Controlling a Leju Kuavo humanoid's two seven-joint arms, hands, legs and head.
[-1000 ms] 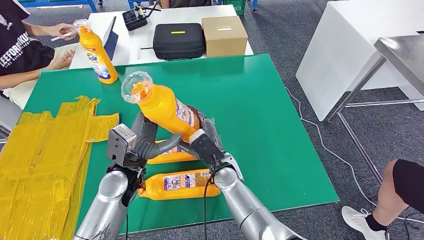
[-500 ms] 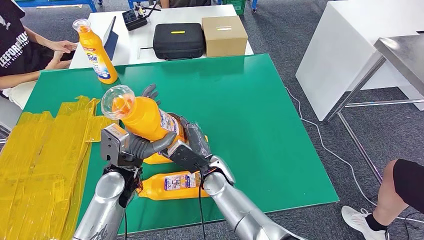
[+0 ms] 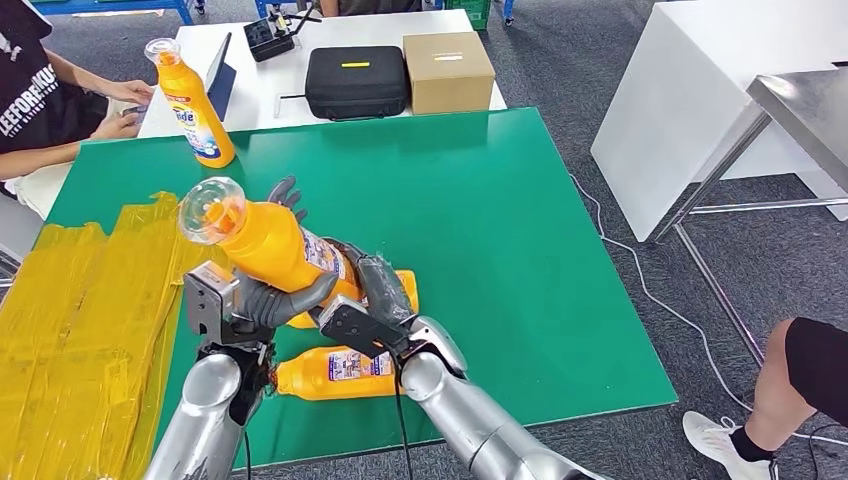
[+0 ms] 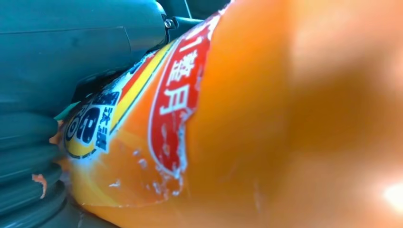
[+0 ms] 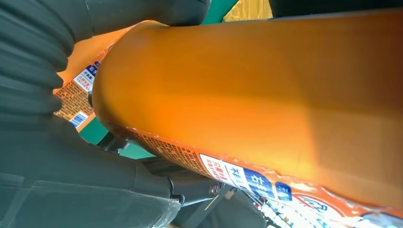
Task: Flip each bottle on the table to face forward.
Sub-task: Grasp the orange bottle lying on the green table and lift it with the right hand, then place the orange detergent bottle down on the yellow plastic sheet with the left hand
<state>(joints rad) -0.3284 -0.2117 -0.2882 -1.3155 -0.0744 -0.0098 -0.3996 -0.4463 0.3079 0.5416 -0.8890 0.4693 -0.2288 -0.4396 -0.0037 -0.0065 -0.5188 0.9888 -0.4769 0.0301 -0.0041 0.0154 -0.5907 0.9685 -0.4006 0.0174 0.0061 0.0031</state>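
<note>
An orange detergent bottle (image 3: pixel 268 243) with a clear cap is held up over the green table (image 3: pixel 520 220), tilted with the cap toward the left. My left hand (image 3: pixel 262 300) grips its lower body, dark fingers (image 3: pixel 286 192) showing behind it. My right hand (image 3: pixel 378 290) grips its base from the right. The left wrist view has the bottle's red and yellow label (image 4: pixel 171 99) up close. In the right wrist view the bottle's orange side (image 5: pixel 266 90) lies against my right hand (image 5: pixel 52 142). A second bottle (image 3: pixel 340 370) lies on its side near the front edge. A third bottle (image 3: pixel 404 289) lies partly hidden behind my hands. Another bottle (image 3: pixel 195 105) stands upright at the back left.
Yellow plastic sheets (image 3: pixel 80 300) cover the table's left side. A black case (image 3: pixel 357 80) and a cardboard box (image 3: pixel 448 70) sit on the white table behind. A person (image 3: pixel 40 100) sits at the far left, and a person's leg (image 3: pixel 815 370) is at the right.
My right hand has carried the bottle left and lower, tilting its cap further left. The person's hand has drawn back from the upright bottle's cap.
</note>
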